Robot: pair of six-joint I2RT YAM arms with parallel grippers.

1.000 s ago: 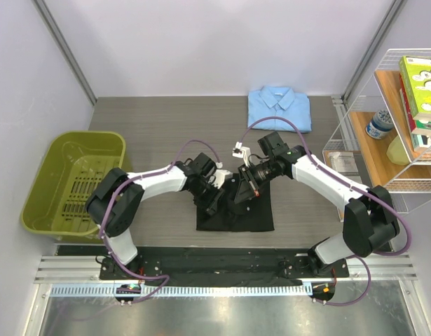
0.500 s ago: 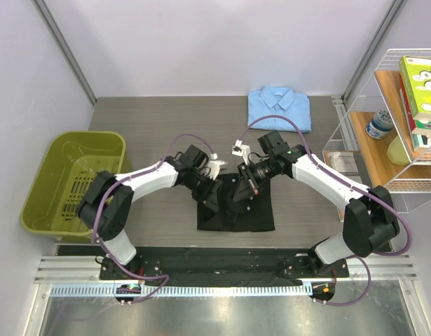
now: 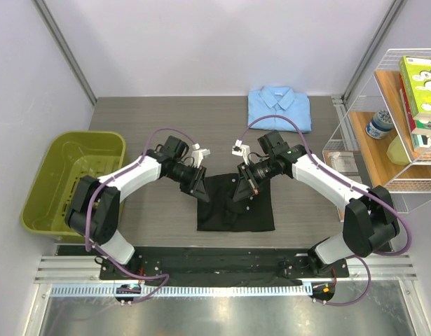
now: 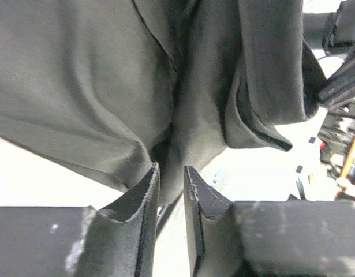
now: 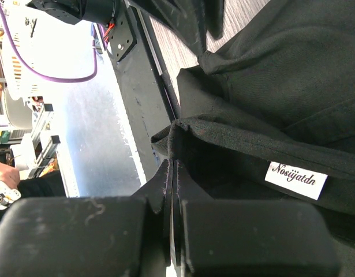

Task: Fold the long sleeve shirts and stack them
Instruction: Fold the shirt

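The black long sleeve shirt (image 3: pixel 236 213) lies partly folded in the middle of the table. Its upper edge is lifted between the two grippers. My left gripper (image 3: pixel 199 187) is at the shirt's upper left corner. In the left wrist view its jaws (image 4: pixel 171 168) stand narrowly apart, closing on a fold of the black cloth (image 4: pixel 79 75) whose creases run to the tips. My right gripper (image 3: pixel 243 190) is shut on the shirt's bunched edge (image 5: pixel 183 130), near a white label (image 5: pixel 296 179). The light blue shirt (image 3: pixel 279 106) lies folded at the back of the table.
A green bin (image 3: pixel 71 182) stands at the table's left edge. A wire shelf (image 3: pixel 397 126) holding books and a jar stands at the right. A black mat (image 3: pixel 215 266) and a metal rail run along the near edge by the arm bases.
My left gripper has moved mainly up at the shirt's upper left corner, and its jaws are closing. The right arm has kept still.
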